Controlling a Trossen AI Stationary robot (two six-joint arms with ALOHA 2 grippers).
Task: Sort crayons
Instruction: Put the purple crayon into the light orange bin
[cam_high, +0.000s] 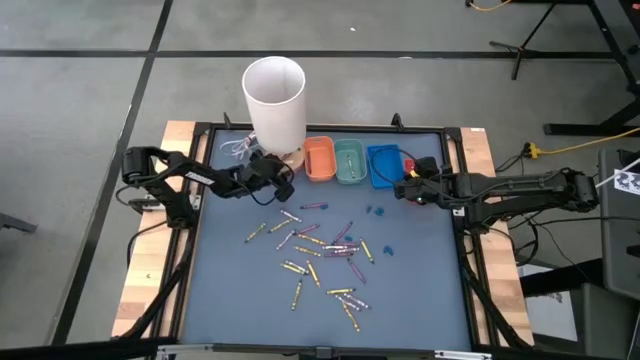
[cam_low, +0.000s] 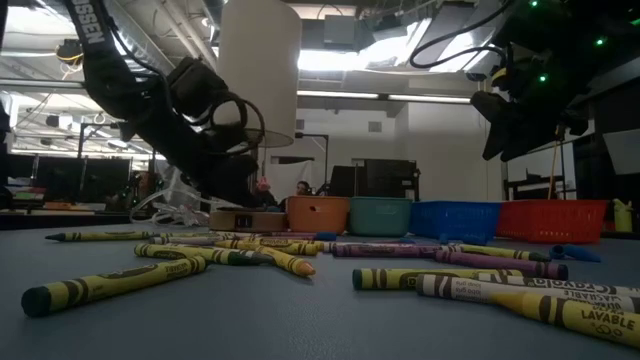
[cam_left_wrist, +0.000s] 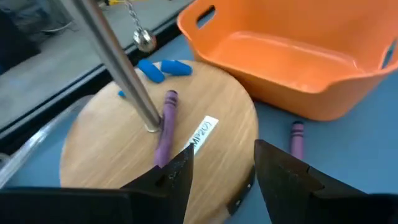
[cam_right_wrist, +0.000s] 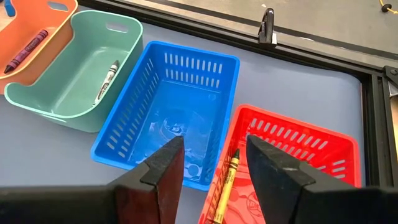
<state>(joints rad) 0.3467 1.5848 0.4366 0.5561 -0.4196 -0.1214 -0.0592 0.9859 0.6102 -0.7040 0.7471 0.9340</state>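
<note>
Overhead and wrist views of a crayon-sorting task at an early stage. Four small bins stand in a row at the far edge of the blue-grey table mat (cam_high: 420, 290): an orange tray (cam_high: 319, 159), a teal tray (cam_high: 349, 161), a blue basket (cam_high: 382, 165) and a red basket (cam_right_wrist: 292, 155). Only three sorted crayons can be seen: a purple crayon (cam_right_wrist: 25, 51) in the orange tray, a pale crayon (cam_right_wrist: 106, 82) in the teal tray, and a yellow crayon (cam_right_wrist: 224, 184) in the red basket. The blue basket appears to hold no crayon.

The scattered crayons (cam_high: 320, 255), roughly two dozen in yellow, purple and pale tones, lie loose across the middle of the mat, with a few small blue bits (cam_high: 376, 212) beside them. By this count most of the work is left.

The left gripper (cam_left_wrist: 221, 168) hovers over the round wooden base (cam_left_wrist: 118, 146) of a white cylinder stand (cam_high: 275, 100), its fingers parted and empty; another purple crayon (cam_left_wrist: 165, 127) rests on that base against the metal post (cam_left_wrist: 118, 62), just ahead of the fingertips. The right gripper (cam_right_wrist: 211, 163) hangs above the seam between blue and red baskets, fingers apart, holding nothing.
</note>
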